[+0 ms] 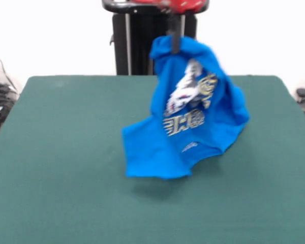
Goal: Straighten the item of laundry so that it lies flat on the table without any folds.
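A dark green table [51, 203] fills the lower part of the front view, its near edge closest to the camera. Only this one view is given.

Above the table's middle, slightly right of centre, a bright blue shirt [188, 122] is held up in the air, bunched and hanging in folds. Its lower hem is seen flaring out to the left, just above the cloth, with a faint shadow cast on the table beneath it. A white-grey print and yellow lettering are shown on the side facing the camera, tilted and partly creased.

At the shirt's top, a dark gripper [175, 41] is seen coming down from a red and black arm [185, 5]. The gripper is closed on the shirt's uppermost fold, by which the garment is hung. A black pedestal [137, 40] is seen behind.
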